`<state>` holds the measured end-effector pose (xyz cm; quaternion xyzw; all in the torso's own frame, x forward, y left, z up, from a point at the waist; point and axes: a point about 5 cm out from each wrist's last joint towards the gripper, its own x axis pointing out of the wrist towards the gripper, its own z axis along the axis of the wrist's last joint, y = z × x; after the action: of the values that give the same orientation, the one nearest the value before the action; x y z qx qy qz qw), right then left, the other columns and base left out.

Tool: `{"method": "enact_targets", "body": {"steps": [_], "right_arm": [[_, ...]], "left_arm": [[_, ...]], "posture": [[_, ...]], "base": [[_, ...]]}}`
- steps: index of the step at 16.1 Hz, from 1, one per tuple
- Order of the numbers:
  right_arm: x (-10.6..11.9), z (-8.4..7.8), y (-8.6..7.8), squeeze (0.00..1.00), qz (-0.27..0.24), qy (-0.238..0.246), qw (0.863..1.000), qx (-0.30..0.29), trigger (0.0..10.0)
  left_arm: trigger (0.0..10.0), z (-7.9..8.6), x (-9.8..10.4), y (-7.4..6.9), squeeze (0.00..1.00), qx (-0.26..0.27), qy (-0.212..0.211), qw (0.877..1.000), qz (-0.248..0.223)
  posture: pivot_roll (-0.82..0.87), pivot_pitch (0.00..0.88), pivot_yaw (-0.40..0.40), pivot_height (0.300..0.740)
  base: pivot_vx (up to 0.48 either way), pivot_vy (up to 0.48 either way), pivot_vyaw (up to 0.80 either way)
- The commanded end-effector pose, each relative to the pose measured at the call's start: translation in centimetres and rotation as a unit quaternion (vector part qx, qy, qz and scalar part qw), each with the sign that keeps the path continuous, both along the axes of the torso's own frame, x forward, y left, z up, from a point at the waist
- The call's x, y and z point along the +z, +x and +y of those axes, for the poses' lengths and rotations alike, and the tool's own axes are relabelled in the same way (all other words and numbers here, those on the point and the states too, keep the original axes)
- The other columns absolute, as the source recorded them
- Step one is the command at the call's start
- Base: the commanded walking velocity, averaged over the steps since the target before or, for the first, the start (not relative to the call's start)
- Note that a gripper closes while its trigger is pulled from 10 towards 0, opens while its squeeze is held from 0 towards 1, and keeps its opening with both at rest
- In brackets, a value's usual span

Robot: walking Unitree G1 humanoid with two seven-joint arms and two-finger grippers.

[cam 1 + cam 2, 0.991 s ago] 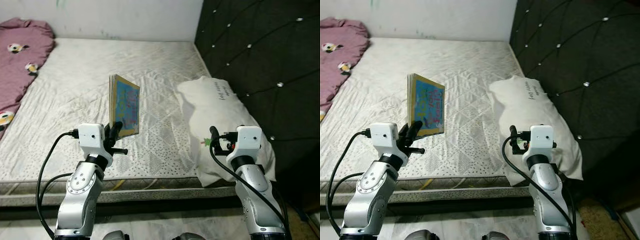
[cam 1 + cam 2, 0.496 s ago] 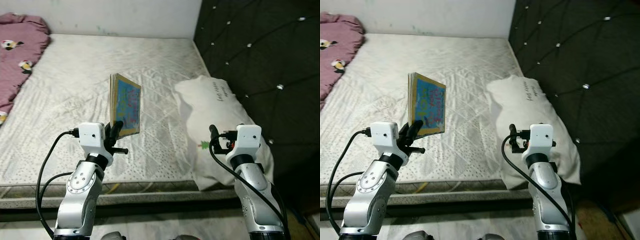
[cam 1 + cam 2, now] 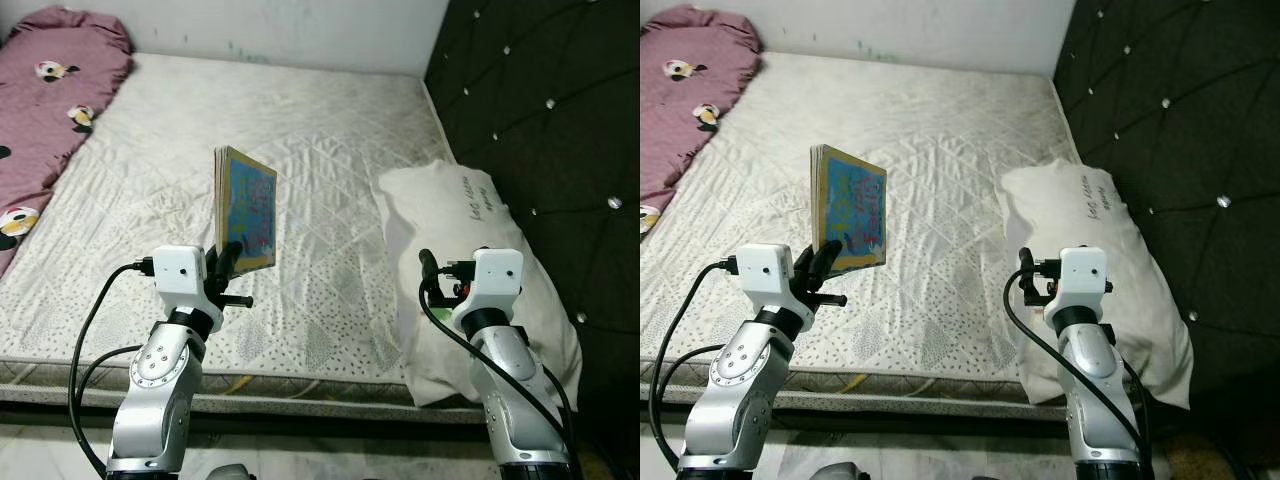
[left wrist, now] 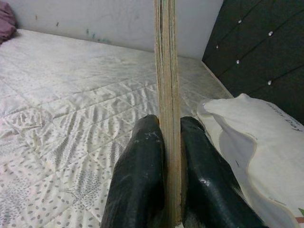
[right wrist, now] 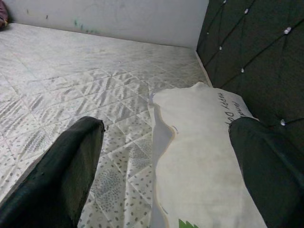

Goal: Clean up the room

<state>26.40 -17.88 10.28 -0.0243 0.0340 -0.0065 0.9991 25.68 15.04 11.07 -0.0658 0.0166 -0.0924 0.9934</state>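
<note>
Clamped in my left gripper is a thin picture book, held upright by its lower edge above the near part of the mattress. In my left wrist view my two black fingers press flat on either cover, with the page edges running straight up between them. It looks light and fairly stiff, though I judge so tall a book pinched only at the bottom could sway or slip if I swing it; a hold nearer the spine or middle would be steadier. Away to my far left lies a maroon blanket with small printed figures, partly cut off by the frame edge. Further right, a white pillow rests against the dark tufted headboard, hanging partly over the mattress edge. My right gripper hovers just above that pillow, fingers spread wide and holding nothing. The book's cover art is too small to read.
</note>
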Motion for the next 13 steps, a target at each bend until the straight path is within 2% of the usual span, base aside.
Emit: {"method": "enact_targets", "body": {"steps": [1, 13], "right_arm": [[0.13, -0.28, -0.03, 0.0, 0.0, -0.001, 1.0, -0.006, 10.0], [0.25, -0.38, 0.0, 0.0, -0.004, -0.003, 1.0, -0.008, 10.0]], "left_arm": [[10.0, -0.32, 1.08, 0.1, 0.0, -0.01, 0.0, 1.0, -0.027], [10.0, -0.44, 1.0, 0.2, 0.0, -0.014, 0.0, 1.0, -0.026]], "posture": [[-0.04, 0.0, -0.056, 0.74], [-0.04, 0.0, -0.054, 0.74]], "base": [[0.266, 0.0, 0.0], [0.288, 0.0, 0.0]]}}
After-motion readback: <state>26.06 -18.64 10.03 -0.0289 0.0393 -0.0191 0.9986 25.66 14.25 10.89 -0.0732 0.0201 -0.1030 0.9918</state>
